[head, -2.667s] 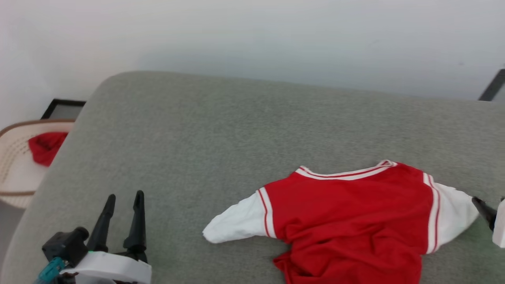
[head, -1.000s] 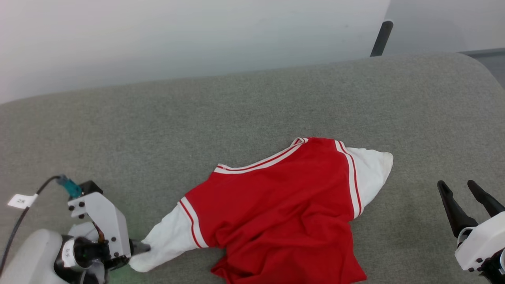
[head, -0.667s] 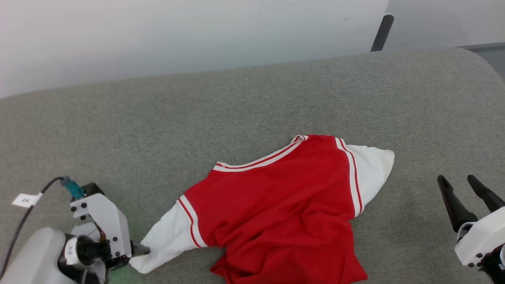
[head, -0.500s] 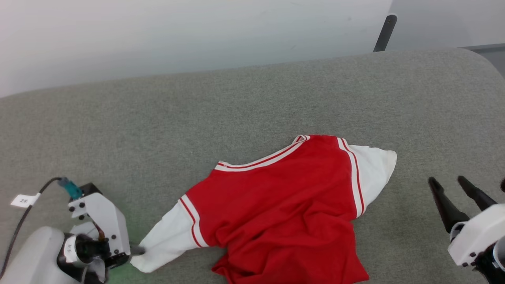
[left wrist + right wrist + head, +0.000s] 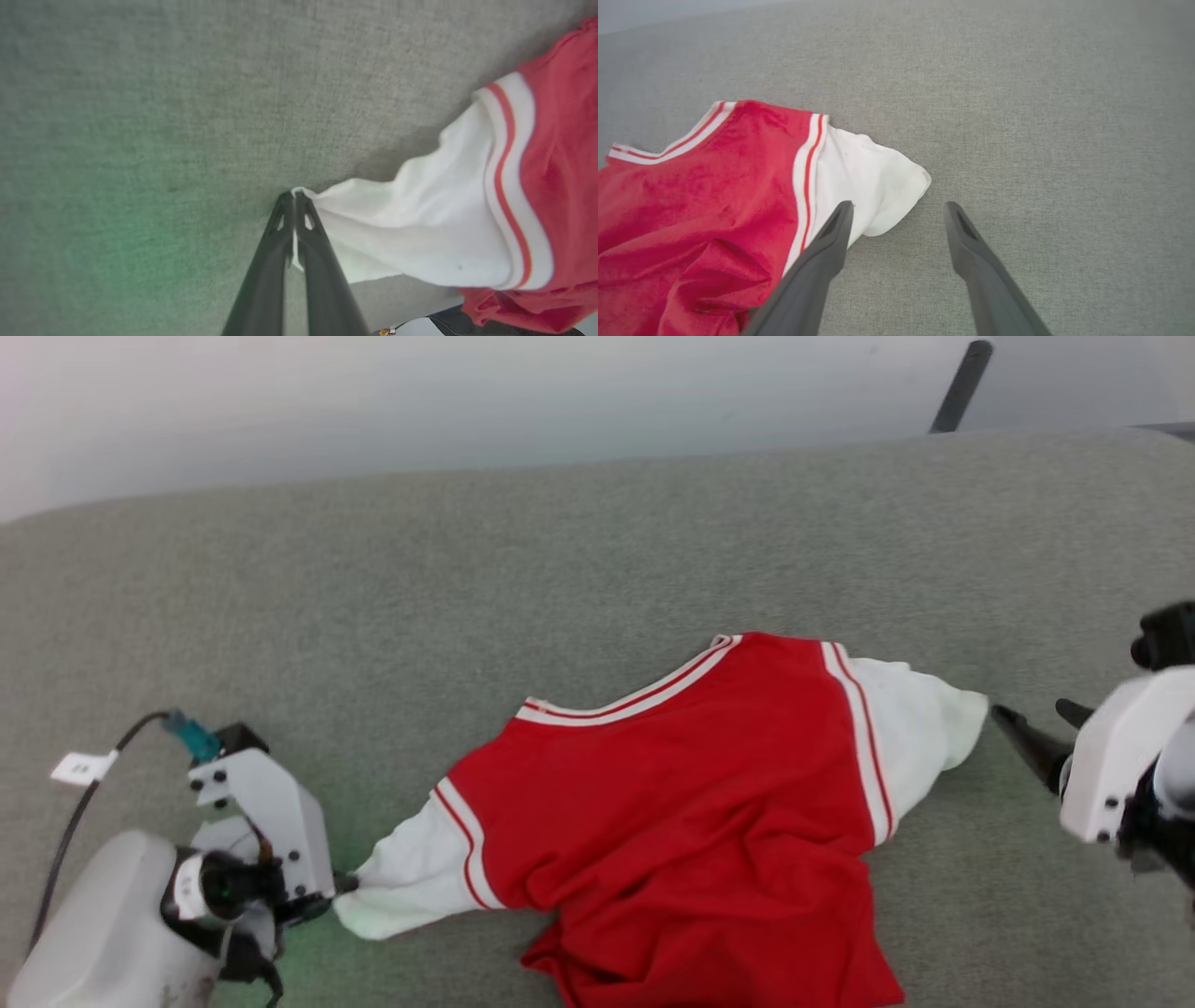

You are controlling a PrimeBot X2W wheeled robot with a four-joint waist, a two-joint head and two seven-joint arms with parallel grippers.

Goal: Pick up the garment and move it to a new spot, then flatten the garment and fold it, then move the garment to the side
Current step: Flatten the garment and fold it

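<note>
Along cushion's (image 5: 560, 569) front edge, garment (image 5: 672, 803) runs sleeve-to-sleeve: left gripper (image 5: 294, 200) pinches left sleeve (image 5: 397, 224) tip; right gripper (image 5: 899, 205) spread, right sleeve (image 5: 873, 186) just inboard.

The garment (image 5: 691, 821) lies on the padded surface (image 5: 467, 597), towards the near side and slanted, its collar to the far side and its hem running off the bottom of the head view. The left-hand sleeve (image 5: 401, 887) stretches out left, and right at its tip sits the left gripper (image 5: 347, 885), its fingers pinched together on the cloth's edge. Left of that gripper, a cable (image 5: 84, 803) with a tag (image 5: 82, 767) hangs along the arm. Over on the right, the right-hand sleeve (image 5: 920, 737) ends just beside the right gripper (image 5: 1030, 709), whose fingers stand apart; whether they touch it, can't tell. Behind the surface stands the wall (image 5: 467, 401), with a pole (image 5: 957, 383) at far right.
</note>
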